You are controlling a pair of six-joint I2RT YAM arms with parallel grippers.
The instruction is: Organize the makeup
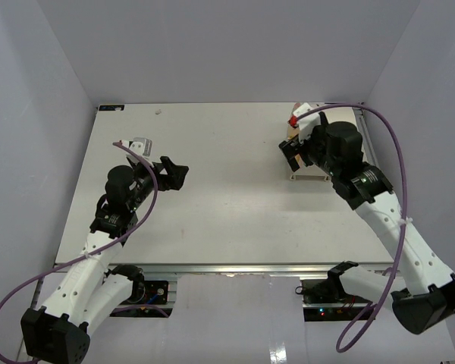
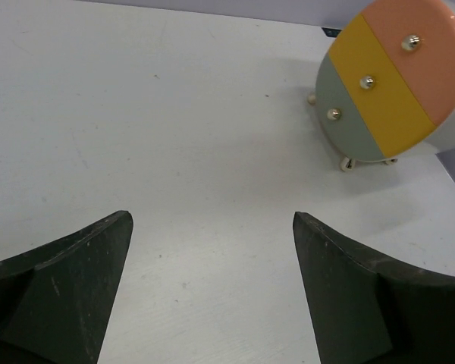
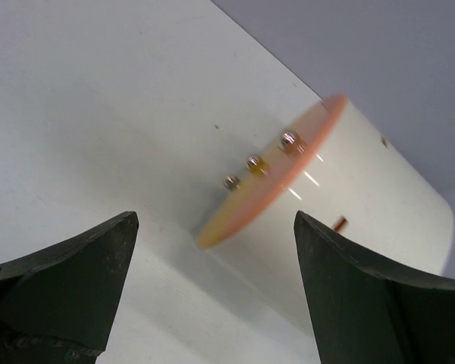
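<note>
Here, the drum-shaped case [image 2: 387, 76] sits at the desk's [image 1: 235, 220] far right corner, shut, contents hidden. Both the left pincer [image 2: 212, 227] and the right pincer [image 3: 216, 224] gape apart, empty.

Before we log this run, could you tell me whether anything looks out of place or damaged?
Nothing stands out. The case stands on its feet with its front flush. The left gripper and right gripper are open and empty.
</note>
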